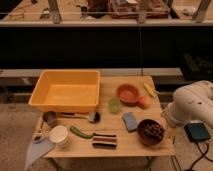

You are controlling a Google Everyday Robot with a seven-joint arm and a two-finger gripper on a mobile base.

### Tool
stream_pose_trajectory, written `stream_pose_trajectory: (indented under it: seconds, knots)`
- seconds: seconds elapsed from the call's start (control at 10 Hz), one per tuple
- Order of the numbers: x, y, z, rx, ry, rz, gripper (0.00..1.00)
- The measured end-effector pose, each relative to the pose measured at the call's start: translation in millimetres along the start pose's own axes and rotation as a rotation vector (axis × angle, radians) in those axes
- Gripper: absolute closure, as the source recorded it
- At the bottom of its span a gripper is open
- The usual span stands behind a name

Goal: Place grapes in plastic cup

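**Colleague:** What is hidden or hard to make out from your seat?

**Operator:** Quite a lot. The white arm (194, 106) comes in from the right edge of the frame and is cut off there, so I see only its rounded shell. The gripper (169, 119) sits at the arm's lower left end, beside the right edge of the wooden table (112, 126). The shell covers most of it. I cannot tell whether it is open or closed, or whether it has hold of anything.

**Colleague:** Where are the grapes?

**Operator:** In the lower right of the frame. The grapes (152, 131) are a dark, bumpy bunch lying in a dark brown bowl (149, 142) near the table's front right corner, just left of and below the gripper. Bunch and bowl are almost the same colour, so their edges blur together.

**Colleague:** And the cup?

**Operator:** The plastic cup (114, 105) is pale green and stands upright near the middle of the table. It is just left of an orange bowl (128, 93) and right of a large yellow bin (66, 90). I cannot see into it.

**Colleague:** Anything else unclear?

**Operator:** There is a dark striped block (104, 141) at the front edge that I cannot identify. A grey cloth (37, 150) hangs partly off the lower left corner. A black box (197, 131) sits on the floor at the lower right.
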Motion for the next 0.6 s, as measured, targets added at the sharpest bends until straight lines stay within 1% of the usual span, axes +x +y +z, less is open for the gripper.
stream_pose_trajectory:
  seconds: [0.3,0.6]
  knots:
    - [9.0,-1.1,11.7,0.001,-0.006,0.023,0.35]
    - [9.0,-1.2,11.0,0.002,-0.006,0.023,0.35]
